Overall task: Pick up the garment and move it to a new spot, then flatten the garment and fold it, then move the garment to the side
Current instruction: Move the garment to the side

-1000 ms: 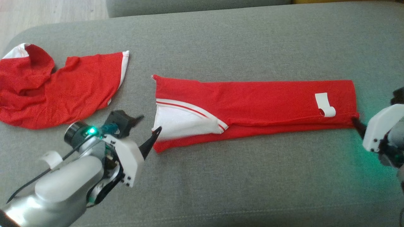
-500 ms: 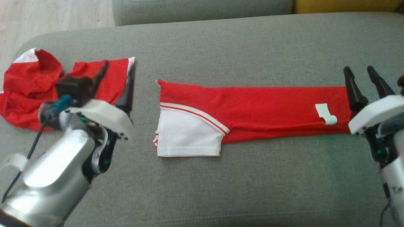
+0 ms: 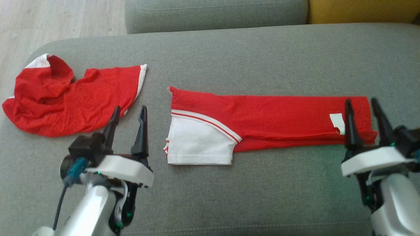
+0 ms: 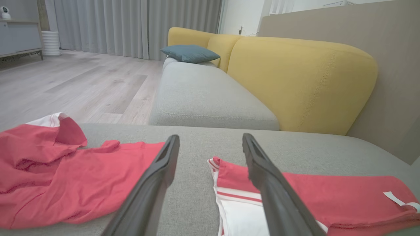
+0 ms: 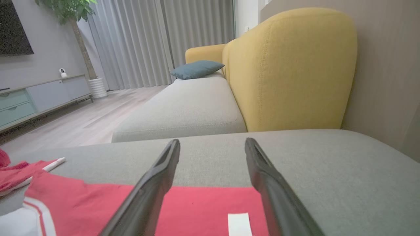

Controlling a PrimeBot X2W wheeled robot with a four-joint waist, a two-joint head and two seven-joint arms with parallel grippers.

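Observation:
The garment (image 3: pixel 269 118), red with a white sleeve (image 3: pixel 197 144) and a white tag (image 3: pixel 336 121), lies folded into a long flat strip across the grey sofa seat (image 3: pixel 262 196). My left gripper (image 3: pixel 130 108) stands open just left of the strip's sleeve end, touching nothing. My right gripper (image 3: pixel 361 101) is open at the strip's right end, its fingers over the tagged corner with nothing held. The left wrist view has the open left gripper (image 4: pixel 210 137) left of the garment's (image 4: pixel 328 193) sleeve end. In the right wrist view, the right gripper (image 5: pixel 212 141) hangs open over the garment (image 5: pixel 203 209).
A second red garment (image 3: pixel 65 101) lies crumpled at the seat's left end, also seen in the left wrist view (image 4: pixel 65 183). Behind are another grey cushion (image 3: pixel 213 13) and a yellow backrest (image 3: pixel 361 9). Wooden floor (image 3: pixel 49 19) lies past the left edge.
The left gripper opened, left the garment's sleeve end and swung up to point forward. The right gripper came up off the right corner. The sleeve now lies flat. The camera tilted.

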